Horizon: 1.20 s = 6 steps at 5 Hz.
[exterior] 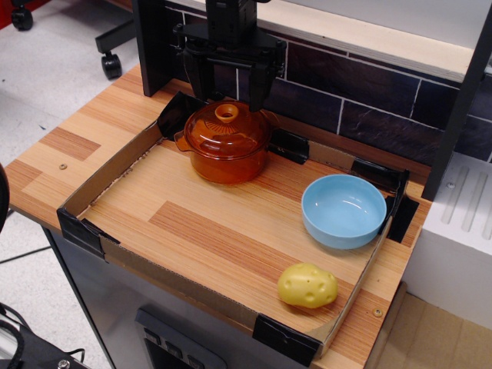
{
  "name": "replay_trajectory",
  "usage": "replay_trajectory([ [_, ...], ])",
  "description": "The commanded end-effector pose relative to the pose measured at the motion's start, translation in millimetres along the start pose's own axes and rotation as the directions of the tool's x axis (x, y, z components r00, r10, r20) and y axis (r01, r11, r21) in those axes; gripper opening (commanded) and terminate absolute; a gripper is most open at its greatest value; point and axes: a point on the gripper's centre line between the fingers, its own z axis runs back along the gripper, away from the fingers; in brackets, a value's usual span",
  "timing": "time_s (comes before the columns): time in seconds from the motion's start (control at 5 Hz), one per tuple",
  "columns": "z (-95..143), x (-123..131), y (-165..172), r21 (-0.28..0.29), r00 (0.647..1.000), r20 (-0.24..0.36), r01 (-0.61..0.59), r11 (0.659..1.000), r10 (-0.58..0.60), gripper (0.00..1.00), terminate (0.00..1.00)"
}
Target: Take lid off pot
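Note:
The orange pot (227,163) stands at the far left of the wooden tray, with the domed orange lid (225,129) sitting closed on it and its ring knob (226,113) at the centre. My black gripper (226,98) hangs just above and behind the lid. Its two fingers (197,81) point down, spread apart on either side of the knob, holding nothing. The jaws are open and not touching the lid.
A light blue bowl (344,210) sits at the right of the tray. A yellow potato-like toy (307,285) lies near the front right corner. Low cardboard walls (104,181) with black corner brackets ring the tray. A dark tiled wall (361,100) runs behind it.

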Motion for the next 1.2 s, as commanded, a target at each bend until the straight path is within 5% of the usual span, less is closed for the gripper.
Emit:
replay_trajectory([
  [0.0, 1.1, 5.7, 0.2, 0.023, 1.000, 0.026, 0.010, 1.000, -0.010, 1.00, 0.00],
  [0.2, -1.5, 5.0, -0.1, 0.029, 0.999, 0.027, 0.019, 0.999, -0.020, 1.00, 0.00],
  [0.4, -0.2, 3.5, 0.5, 0.026, 0.999, 0.045, 0.025, 0.999, -0.026, 0.00, 0.00],
  [1.0, 10.5, -5.3, 1.6, 0.020, 0.994, 0.102, 0.031, 0.999, -0.033, 0.00, 0.00],
])
